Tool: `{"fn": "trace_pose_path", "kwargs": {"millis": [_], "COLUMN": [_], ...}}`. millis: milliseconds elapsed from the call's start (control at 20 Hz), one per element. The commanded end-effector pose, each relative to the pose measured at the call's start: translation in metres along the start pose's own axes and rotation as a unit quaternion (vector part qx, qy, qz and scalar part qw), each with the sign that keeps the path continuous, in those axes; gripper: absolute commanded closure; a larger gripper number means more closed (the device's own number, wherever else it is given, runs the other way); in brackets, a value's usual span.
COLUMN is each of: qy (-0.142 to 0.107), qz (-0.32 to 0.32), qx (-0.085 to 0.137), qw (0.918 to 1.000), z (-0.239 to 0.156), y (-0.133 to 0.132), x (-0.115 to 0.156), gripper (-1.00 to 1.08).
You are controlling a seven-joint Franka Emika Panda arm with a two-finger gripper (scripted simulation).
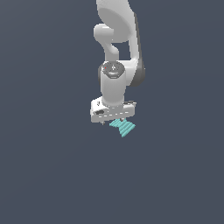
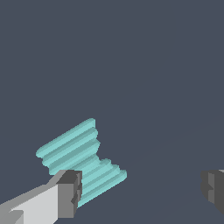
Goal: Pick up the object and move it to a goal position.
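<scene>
1. Gripper [image 1: 113, 122] hangs just below the centre of the exterior view, under the white arm [image 1: 116, 65] that descends from twelve o'clock; its white body spans more width than the piece beneath it.
2. Object [image 1: 123, 127], a small teal piece with parallel rounded ridges and a pinched waist, shows at about five o'clock from the gripper's body in the exterior view, partly hidden under it.
3. Surface [image 1: 48, 175] is a plain dark grey-blue plane filling the rest of both views.
4. In the wrist view, going left to right, one dark-tipped finger [image 2: 68, 192] comes first, overlapping the near edge of the object [image 2: 78, 153]; whether it touches the teal piece cannot be told.
5. The second finger [image 2: 213, 186] sits well apart from the first, so the jaws stand wide and hold nothing between them.
6. The object lies off to the first finger's side, not centred in the gap, its ridges running toward two o'clock in the wrist view.
</scene>
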State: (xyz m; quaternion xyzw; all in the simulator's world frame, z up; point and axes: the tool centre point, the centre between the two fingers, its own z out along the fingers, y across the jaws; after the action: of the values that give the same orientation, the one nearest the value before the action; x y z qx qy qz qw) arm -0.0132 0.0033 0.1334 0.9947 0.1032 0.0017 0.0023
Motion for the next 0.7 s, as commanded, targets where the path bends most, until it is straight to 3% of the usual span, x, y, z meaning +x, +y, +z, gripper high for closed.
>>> {"fn": "trace_pose_path", "kwargs": {"millis": [0,200,650], "qy": [-0.001,-0.001,-0.001], "qz": [-0.038,-0.11,-0.228], "qx": [-0.001,-0.001,0.001], "qw": [0.9993,0.994,0.9737], "z": [0.01,0.028,0.056], "y": [-0.01,-0.028,-0.06], "x": [-0.005,-0.015,-0.034], "gripper": [-0.92,-0.92,-0.92]}}
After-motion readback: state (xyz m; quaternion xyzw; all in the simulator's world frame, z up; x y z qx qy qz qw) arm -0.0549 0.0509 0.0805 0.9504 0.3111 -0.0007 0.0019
